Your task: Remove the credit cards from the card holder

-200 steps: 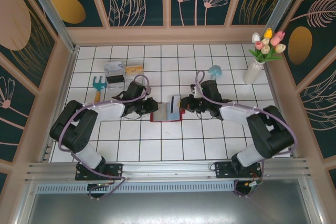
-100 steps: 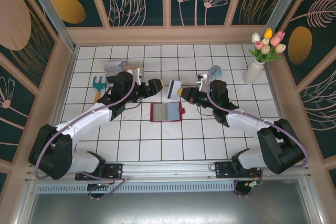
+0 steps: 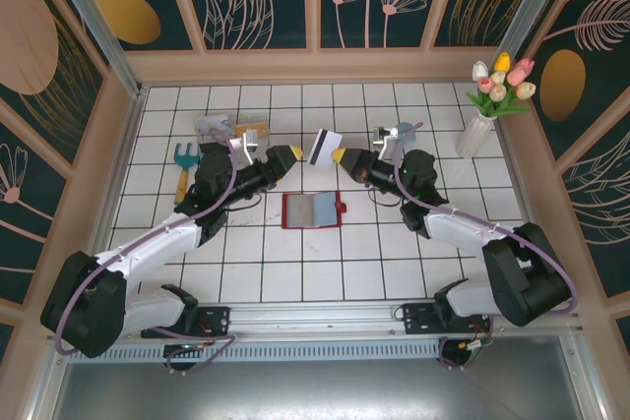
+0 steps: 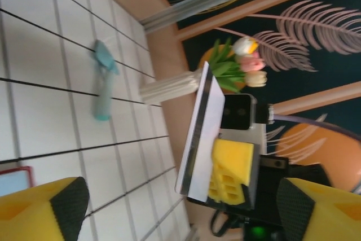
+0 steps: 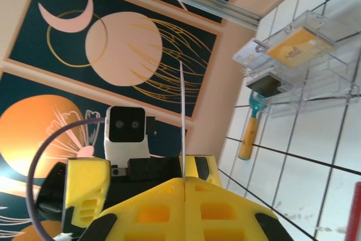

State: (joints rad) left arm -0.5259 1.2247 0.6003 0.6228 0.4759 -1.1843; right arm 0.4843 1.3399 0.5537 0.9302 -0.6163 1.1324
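left gripper [image 3: 291, 157] spread wide, empty, raised above the white tiled table [image 3: 394, 263], fingertips [image 4: 39, 210] aimed right. behind the left gripper, a clear plastic box [image 3: 231, 130]. just right of the gripper, apart from its tips, a white credit card [image 3: 325, 147] with a dark stripe, upright on edge in mid-air. pinched at its lower right edge by the right gripper [image 3: 341, 156], yellow pads [image 5: 169, 196] pressed together on it. below and between both grippers, flat on the tiles, the red card holder [image 3: 313, 210], spread open, grey-blue inside up, touched by neither.

No legible text, labels, numbers, even on credit card [image 3: 326, 147].
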